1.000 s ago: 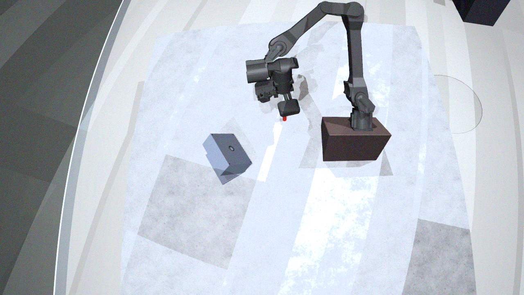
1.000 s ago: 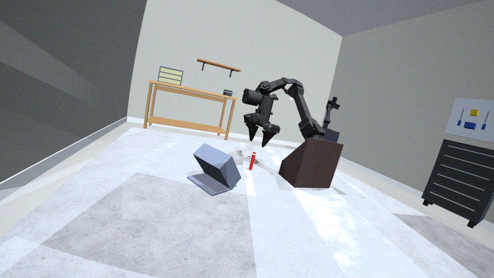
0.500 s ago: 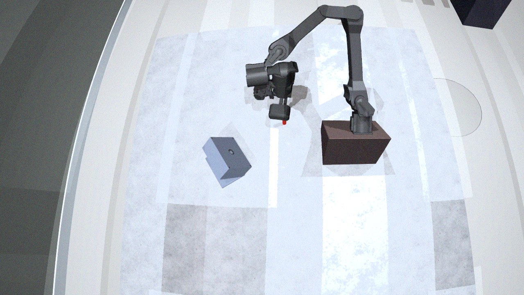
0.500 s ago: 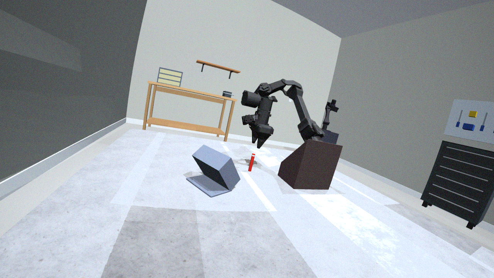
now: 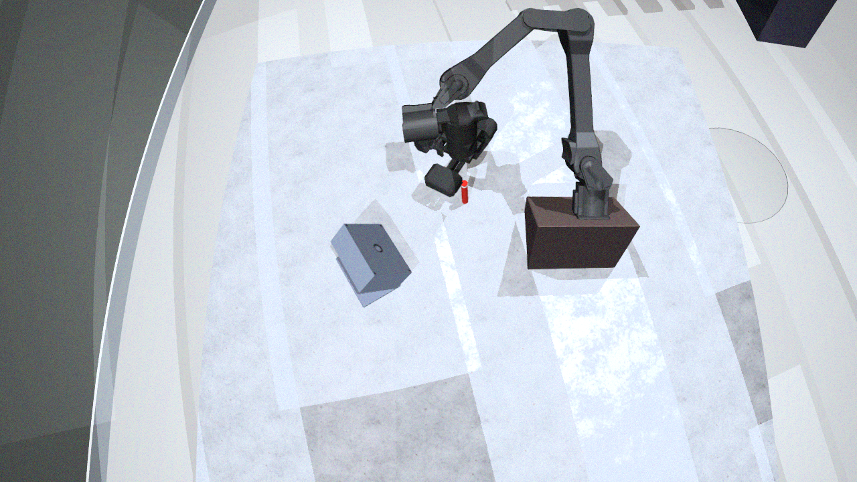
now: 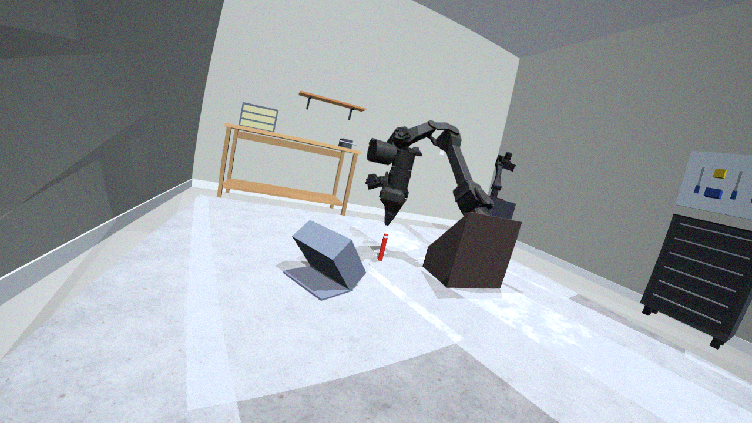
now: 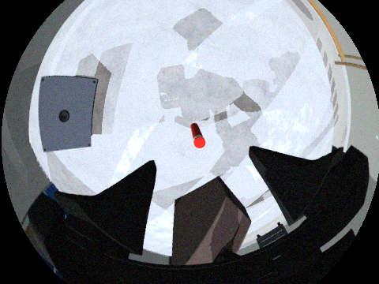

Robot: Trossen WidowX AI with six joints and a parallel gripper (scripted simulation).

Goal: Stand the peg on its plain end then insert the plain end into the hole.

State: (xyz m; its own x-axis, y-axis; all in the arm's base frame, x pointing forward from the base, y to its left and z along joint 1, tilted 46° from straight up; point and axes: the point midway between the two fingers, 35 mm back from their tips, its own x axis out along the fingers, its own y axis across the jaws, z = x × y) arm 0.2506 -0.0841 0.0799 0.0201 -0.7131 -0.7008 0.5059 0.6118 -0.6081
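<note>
Pale mottled table (image 5: pixel 371 347) (image 6: pixel 294 336) (image 7: pixel 150 79), light and shadow patches, gray walls, wooden workbench (image 6: pixel 294 139) at the back. Brown block (image 5: pixel 575 246) (image 6: pixel 481 252) (image 7: pixel 197 221) under the arm (image 5: pixel 580 90) (image 6: pixel 457 157). Gripper (image 6: pixel 388 223) (image 7: pixel 204 158) above the peg, pointing down, fingers apart, nothing between them. Blue-gray sloped panel (image 5: pixel 383 264) (image 6: pixel 349 262) (image 7: pixel 75 95), hole (image 5: pixel 377 248) (image 7: pixel 64 115) in its face, no peg inside. Red peg (image 5: pixel 464 193) (image 6: pixel 383 247) (image 7: pixel 197 133) stands on the table between panel and block, long axis upright, white-band end up.
</note>
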